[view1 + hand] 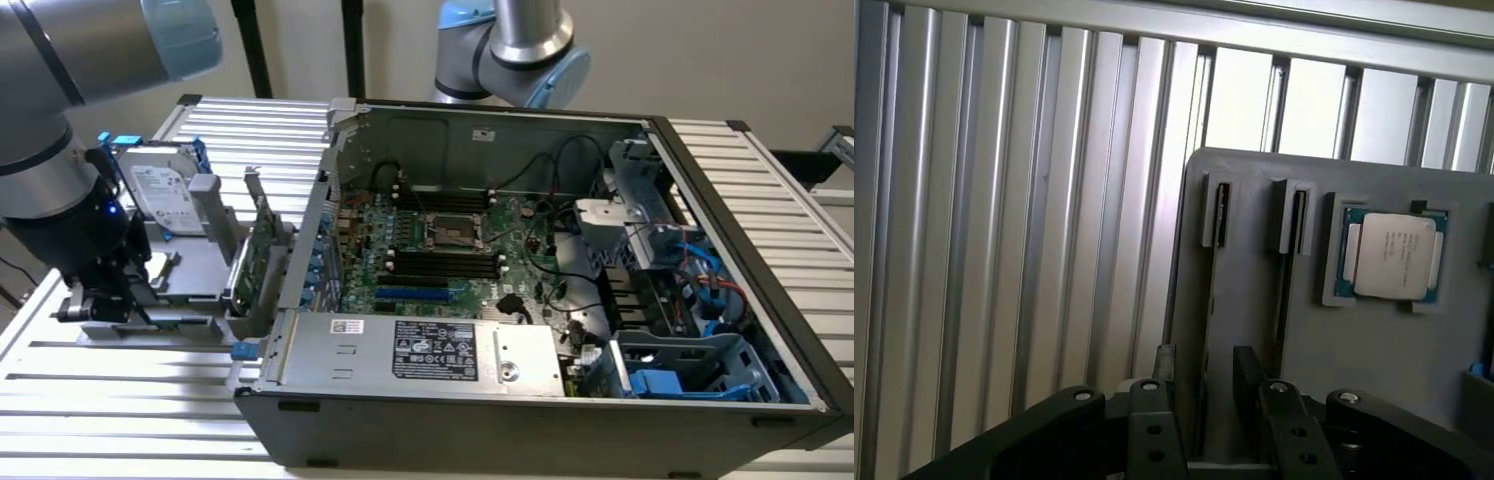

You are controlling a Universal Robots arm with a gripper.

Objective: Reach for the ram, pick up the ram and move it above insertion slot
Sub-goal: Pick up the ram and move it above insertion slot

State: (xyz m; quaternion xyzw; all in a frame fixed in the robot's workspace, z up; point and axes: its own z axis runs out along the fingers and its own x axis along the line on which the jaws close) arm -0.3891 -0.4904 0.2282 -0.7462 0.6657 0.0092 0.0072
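In the wrist view a thin ram stick (1220,215) stands on edge in a slot of the grey holder (1334,350), seen from above as a narrow dark line. My gripper (1204,378) is open and low over the holder. One finger is on each side of that stick, with a gap on both sides. A second stick (1295,220) stands in the neighbouring slot. In the exterior view my gripper (104,300) hangs over the holder at the exterior view's left. The motherboard's black slots (441,262) lie inside the open computer case (747,200).
A processor chip (1391,255) sits in the holder beside the sticks. A silver hard drive with blue rails (167,190) and a green expansion card (260,250) stand between my gripper and the case. A second arm (514,45) stands behind the case. The table is ribbed aluminium (120,400).
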